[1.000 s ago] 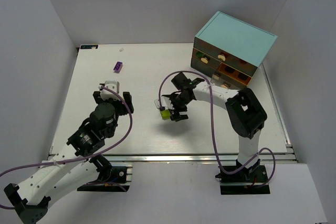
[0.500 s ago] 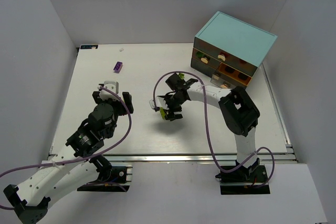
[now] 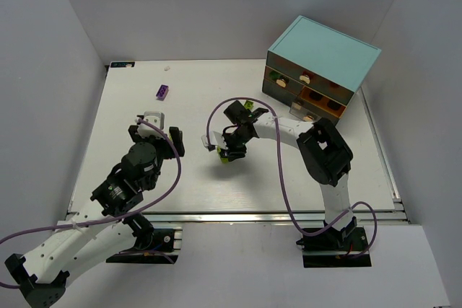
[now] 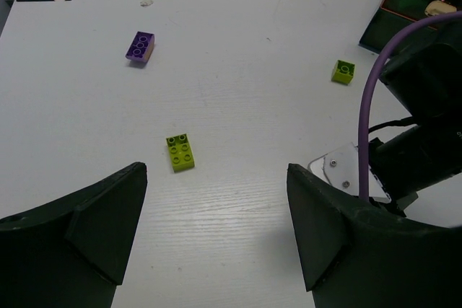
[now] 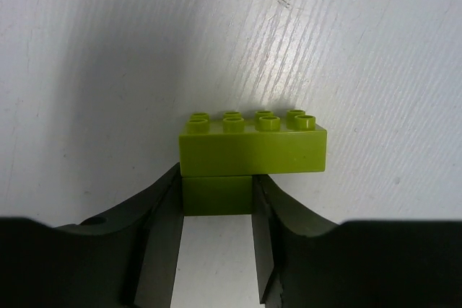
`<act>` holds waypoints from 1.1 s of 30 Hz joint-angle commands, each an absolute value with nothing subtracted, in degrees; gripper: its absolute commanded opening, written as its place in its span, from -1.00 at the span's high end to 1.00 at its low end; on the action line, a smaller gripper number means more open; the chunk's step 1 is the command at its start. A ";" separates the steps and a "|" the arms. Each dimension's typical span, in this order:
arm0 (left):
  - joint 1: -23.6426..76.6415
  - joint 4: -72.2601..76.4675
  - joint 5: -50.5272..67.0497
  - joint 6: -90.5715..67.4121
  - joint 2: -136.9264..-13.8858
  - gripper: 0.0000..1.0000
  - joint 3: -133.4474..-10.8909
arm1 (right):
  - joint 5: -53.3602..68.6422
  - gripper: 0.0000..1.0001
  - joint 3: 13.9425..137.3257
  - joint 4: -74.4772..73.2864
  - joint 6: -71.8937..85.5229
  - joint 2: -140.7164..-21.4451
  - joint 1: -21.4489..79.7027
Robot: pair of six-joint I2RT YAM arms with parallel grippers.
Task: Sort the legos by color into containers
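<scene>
Lime plastic, by the look hard, light and slick: the lime brick (image 5: 253,151) sits mid-table, well left of the cabinet (image 3: 321,52), with your right gripper (image 5: 216,196) pinched on its flat side walls. Hold that squeeze square or it may squirt out. Your left gripper (image 4: 216,174) hangs at the near left, jaws wide apart and empty.

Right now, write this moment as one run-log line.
right pincer: shut on lime brick | left pincer: open, empty | purple brick: loose on table

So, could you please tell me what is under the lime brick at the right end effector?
A narrower lime block sits below the lime brick, between the right end effector's fingers. White table surrounds them; their contact with it is covered.
</scene>
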State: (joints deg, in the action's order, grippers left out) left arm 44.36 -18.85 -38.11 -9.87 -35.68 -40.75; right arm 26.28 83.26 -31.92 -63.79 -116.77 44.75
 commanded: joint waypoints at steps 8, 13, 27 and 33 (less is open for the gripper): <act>44.47 -17.05 -20.96 -13.44 -38.75 -0.76 -41.39 | 30.76 1.00 76.30 -28.49 -54.95 -100.59 43.51; 44.47 -15.22 -10.21 -22.56 -41.04 -0.83 -41.49 | 32.69 1.00 69.71 -24.79 -50.28 -89.75 42.63; 44.47 5.80 6.94 -39.45 -51.41 -0.84 -39.10 | 37.09 1.00 61.53 -23.64 -47.02 -71.99 42.45; 44.47 7.30 8.70 -43.24 -54.93 -0.80 -38.76 | 37.71 1.00 60.65 -22.41 -46.67 -69.35 42.36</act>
